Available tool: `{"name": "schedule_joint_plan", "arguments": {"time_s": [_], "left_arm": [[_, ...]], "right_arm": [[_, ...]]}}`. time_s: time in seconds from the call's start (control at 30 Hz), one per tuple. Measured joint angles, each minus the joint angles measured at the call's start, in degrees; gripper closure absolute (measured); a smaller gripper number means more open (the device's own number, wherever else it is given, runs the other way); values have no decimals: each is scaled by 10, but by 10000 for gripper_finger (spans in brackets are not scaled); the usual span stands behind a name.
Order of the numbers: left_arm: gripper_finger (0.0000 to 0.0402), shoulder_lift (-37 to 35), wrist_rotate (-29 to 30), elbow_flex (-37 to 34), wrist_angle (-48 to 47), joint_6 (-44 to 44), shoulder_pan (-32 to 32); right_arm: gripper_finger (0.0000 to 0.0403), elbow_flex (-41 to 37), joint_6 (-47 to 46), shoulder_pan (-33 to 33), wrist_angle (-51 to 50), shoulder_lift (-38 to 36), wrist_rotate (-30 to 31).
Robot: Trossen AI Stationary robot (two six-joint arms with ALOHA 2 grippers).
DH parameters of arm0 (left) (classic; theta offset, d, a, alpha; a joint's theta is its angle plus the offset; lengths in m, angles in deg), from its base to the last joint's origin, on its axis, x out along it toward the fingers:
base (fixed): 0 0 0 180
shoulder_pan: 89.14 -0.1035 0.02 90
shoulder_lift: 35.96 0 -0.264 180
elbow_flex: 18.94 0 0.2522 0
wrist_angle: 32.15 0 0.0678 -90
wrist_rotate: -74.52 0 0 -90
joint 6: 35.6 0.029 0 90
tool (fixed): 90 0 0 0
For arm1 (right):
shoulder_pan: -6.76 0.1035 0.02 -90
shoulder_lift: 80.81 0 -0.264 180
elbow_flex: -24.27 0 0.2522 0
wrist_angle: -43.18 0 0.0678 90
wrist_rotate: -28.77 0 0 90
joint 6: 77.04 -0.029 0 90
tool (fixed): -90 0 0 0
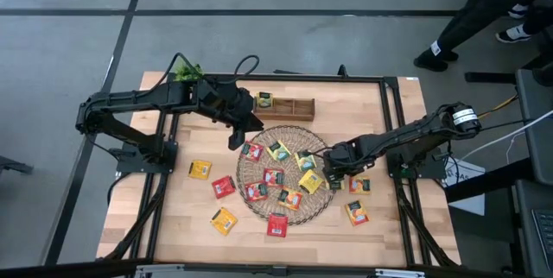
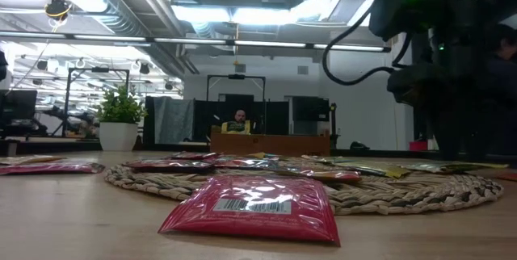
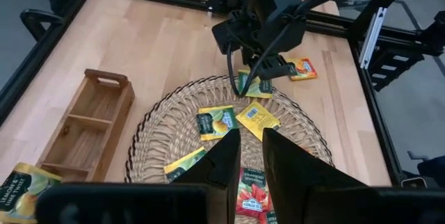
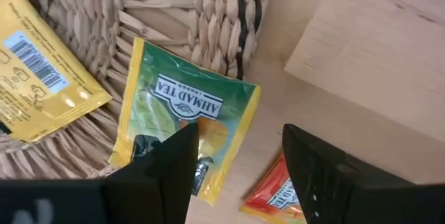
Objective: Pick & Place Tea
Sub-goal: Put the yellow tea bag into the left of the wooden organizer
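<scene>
At the counter's [image 1: 173,217] nine o'clock side a few tea sachets lie loose on the wood: a yellow one [image 1: 200,169], a red one [image 1: 223,186] and another yellow [image 1: 224,220]. The left hand [image 1: 235,140] hangs over the wicker mat's [image 1: 259,205] ten o'clock rim, its fingers [image 3: 226,158] nearly together with nothing between them. At about twelve o'clock, beyond the mat, sits a wooden organiser box [image 1: 289,108] with one yellow sachet [image 1: 264,99] in its end compartment. Most of the tea lies on the mat, flat and mostly spread apart. At the mat's three o'clock edge the right hand [image 1: 333,174] is down low, fingers spread and straddling a green-and-yellow sachet [image 4: 184,123] that lies half on the weave, half on the wood. It is not gripped yet.

These sachets look feather-light, thin and slick, and would crumple if squeezed hard. I'd judge the overhanging edge the best place to pinch, since a flat one gives no purchase.

The right wrist view shows the printed label most clearly, and an orange sachet [image 4: 278,190] just beside it. The low view shows a red sachet [image 2: 250,206] up close, while the high view alone gives the whole layout.
</scene>
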Motion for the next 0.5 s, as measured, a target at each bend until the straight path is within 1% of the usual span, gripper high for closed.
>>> {"name": "schedule_joint_plan", "arguments": {"time_s": [0.2, 0.5], "left_arm": [[343, 0, 0, 0, 0, 0, 0], [343, 0, 0, 0, 0, 0, 0]], "right_arm": [[194, 0, 0, 0, 5, 0, 1], [194, 0, 3, 0, 23, 23, 3]]}}
